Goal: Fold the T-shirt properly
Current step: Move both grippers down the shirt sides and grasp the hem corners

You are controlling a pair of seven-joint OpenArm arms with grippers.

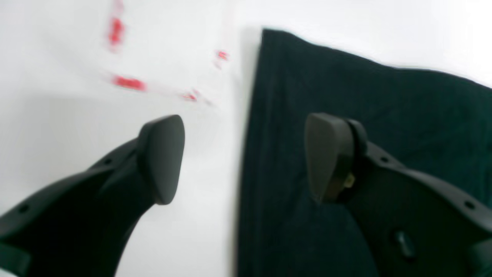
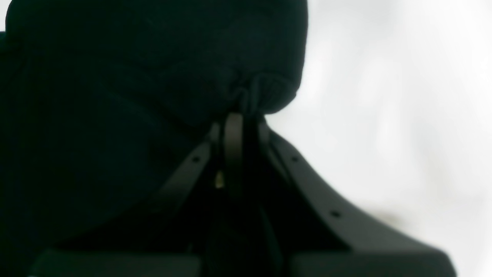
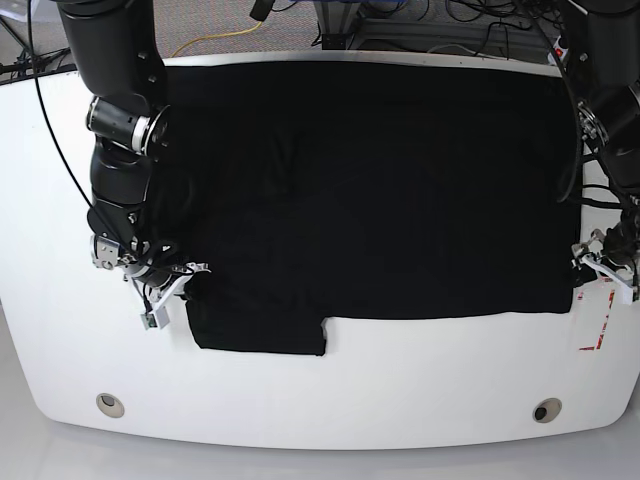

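Left claw (image 1: 242,157) spread wide; right claw (image 2: 240,119) clamped tight, pinching fabric.

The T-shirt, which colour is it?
The T-shirt is plain black, best seen in the base view.

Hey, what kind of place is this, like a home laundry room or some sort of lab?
Most likely a robotics lab or test bench, not a home. A black T-shirt lies spread on a bare white table with rounded corners, two robot arms are mounted at its sides, and loose cables run behind it.
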